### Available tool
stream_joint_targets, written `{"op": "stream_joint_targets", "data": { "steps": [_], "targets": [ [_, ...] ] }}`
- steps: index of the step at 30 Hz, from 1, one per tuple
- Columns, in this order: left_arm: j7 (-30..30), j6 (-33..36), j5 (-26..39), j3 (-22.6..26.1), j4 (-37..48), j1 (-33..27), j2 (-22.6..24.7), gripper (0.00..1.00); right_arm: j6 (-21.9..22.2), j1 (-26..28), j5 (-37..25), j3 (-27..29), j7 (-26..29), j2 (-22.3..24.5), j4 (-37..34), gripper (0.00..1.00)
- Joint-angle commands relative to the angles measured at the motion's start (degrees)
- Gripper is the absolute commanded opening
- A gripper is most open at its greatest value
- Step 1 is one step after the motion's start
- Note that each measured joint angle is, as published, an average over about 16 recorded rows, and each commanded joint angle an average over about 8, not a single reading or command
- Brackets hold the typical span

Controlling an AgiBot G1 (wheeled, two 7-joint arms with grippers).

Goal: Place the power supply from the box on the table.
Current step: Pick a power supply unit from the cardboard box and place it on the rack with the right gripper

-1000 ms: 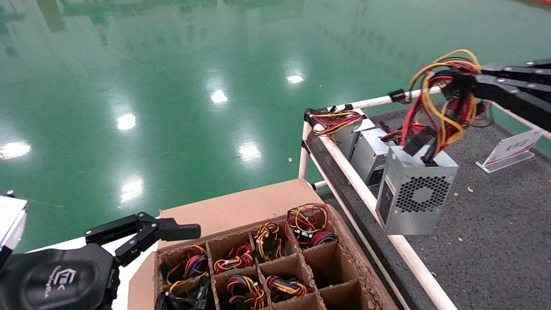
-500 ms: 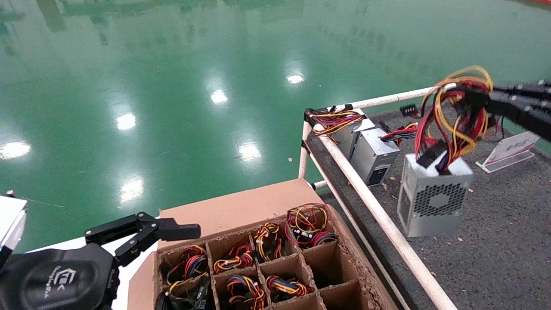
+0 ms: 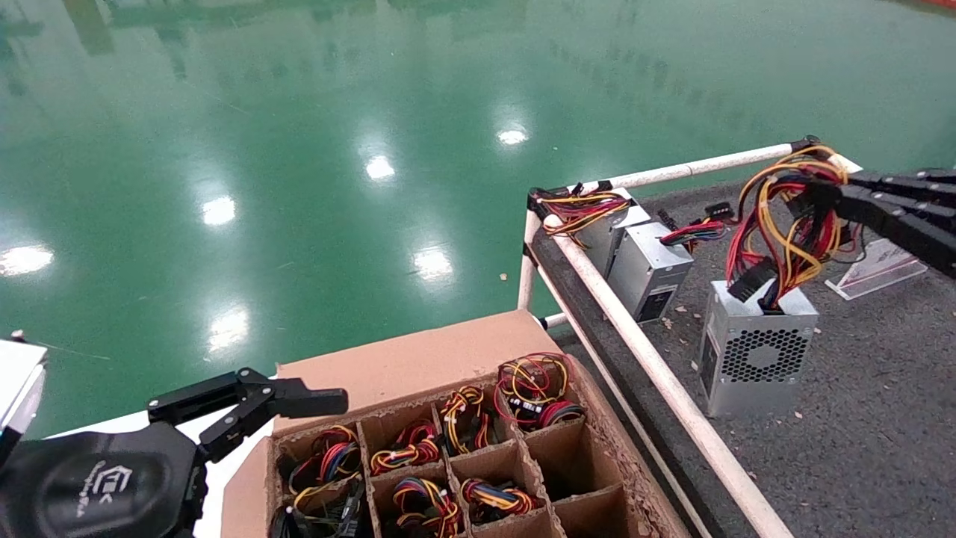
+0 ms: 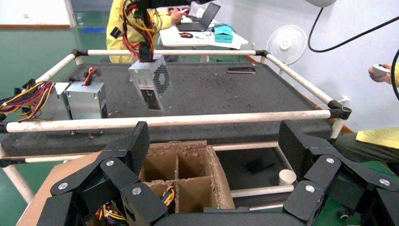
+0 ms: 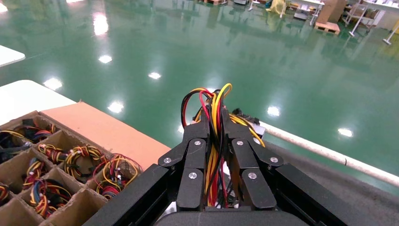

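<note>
Right of frame, our right end effector [image 3: 825, 198] pinches the heavy power supply [image 3: 758, 355] by floppy wires [image 3: 784, 232]; it'll swing.

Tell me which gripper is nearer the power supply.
Right. The right gripper is clamped on the power supply's wire bundle just above it; the left gripper is parked open, beside the box, across the rail.

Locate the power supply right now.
In the head view, the power supply hangs by its wires from the right gripper at the table, right of two silver bricks.
</note>
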Motion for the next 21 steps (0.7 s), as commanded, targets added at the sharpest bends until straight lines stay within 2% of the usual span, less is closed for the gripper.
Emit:
{"op": "stream_joint_targets", "data": {
  "steps": [1,7,16,21],
  "targets": [
    [0.0,0.0,0.0,0.0,0.0,0.0,0.0,1.00,-0.5,0.6,-0.5,-0.3,-1.5,-0.7,-2.3,0.00],
    [0.0,0.0,0.0,0.0,0.0,0.0,0.0,1.00,0.6,4.2,-3.5,-2.0,-6.3,-3.1,-9.0,0.00],
    [0.0,0.0,0.0,0.0,0.0,0.0,0.0,1.00,6.5,7.8,-6.6,-3.3,-11.3,-6.6,-17.4,0.00],
    [0.0,0.0,0.0,0.0,0.0,0.0,0.0,1.00,8.3,8.7,-7.2,-3.6,-12.9,-8.2,-20.3,0.00]
  ]
}}
